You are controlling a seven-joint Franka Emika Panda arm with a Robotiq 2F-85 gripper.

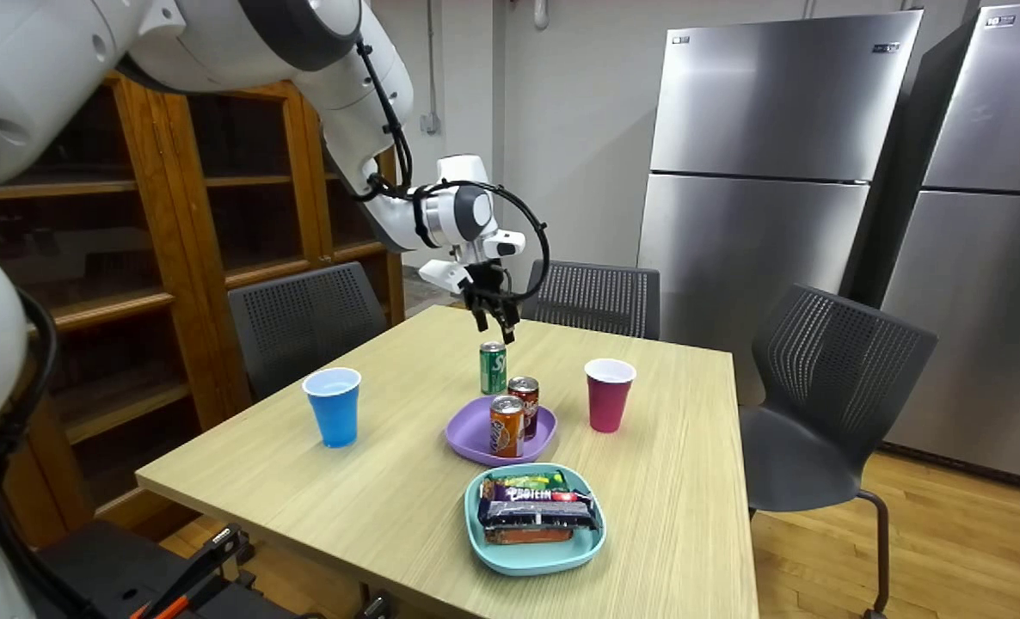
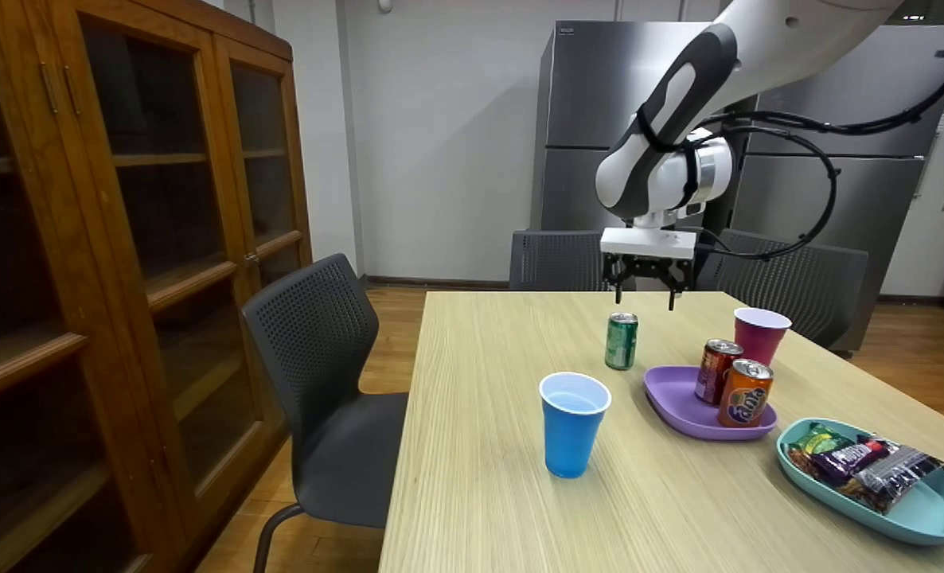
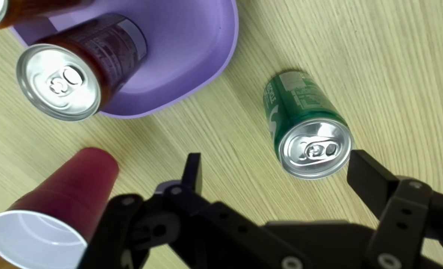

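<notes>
Currently, your pale table (image 1: 372,499) lies below; your gripper (image 1: 494,333) hangs over it, jaws spread wide, nothing held. In an exterior view: teal tray (image 1: 534,560) at five o'clock from the purple plate (image 1: 473,430), blue cup (image 1: 335,419) at nine, red cup (image 1: 609,404) between two and three. At twelve, green can (image 1: 493,370) stands upright, close below the gripper, nearest to it.

Two stainless-steel refrigerators (image 1: 768,232) and a glass-doored wooden cabinet (image 2: 189,284) stand on hardwood flooring (image 1: 966,533); dark perforated-back chairs (image 1: 837,361) surround the table (image 1: 407,464).
</notes>
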